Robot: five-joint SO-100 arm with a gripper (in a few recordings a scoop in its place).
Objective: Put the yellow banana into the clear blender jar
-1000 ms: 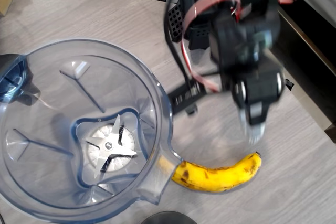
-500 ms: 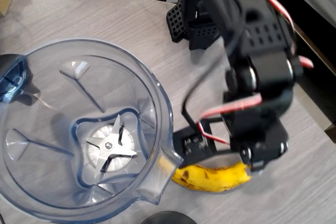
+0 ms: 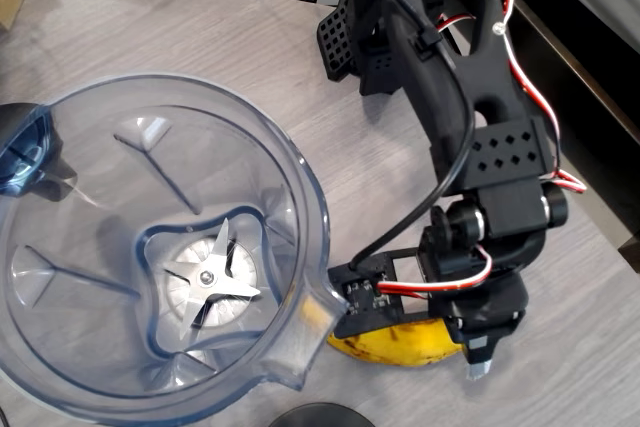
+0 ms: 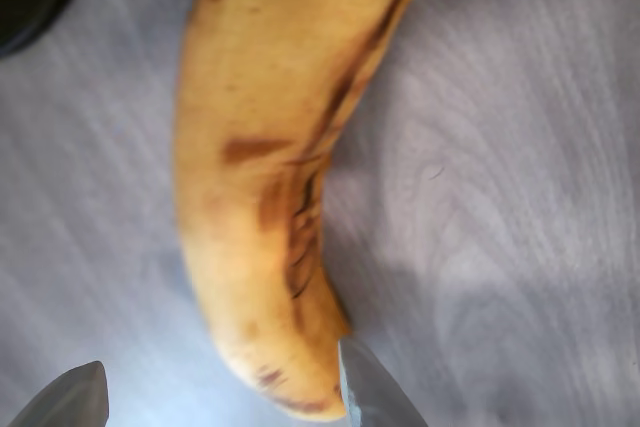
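On the grey wood table (image 3: pixel 180 37), the banana (image 4: pixel 265 197) lies near the front edge beside the jar (image 3: pixel 60 147). The gripper (image 4: pixel 225 397), fingers apart, straddles its end; next, close and lift.

Overhead, the arm covers the right end of the yellow banana (image 3: pixel 395 345), so its tip there and the spot where the hand (image 3: pixel 478 359) meets it are hidden. The clear blender jar (image 3: pixel 300 197) is cut off at the left and bottom edges, and through its spout the banana's left end is just a yellow smear. In the wrist view the banana's top runs off the frame, both fingertips (image 4: pixel 375 392) are clipped at the bottom, and it's all a bit soft.
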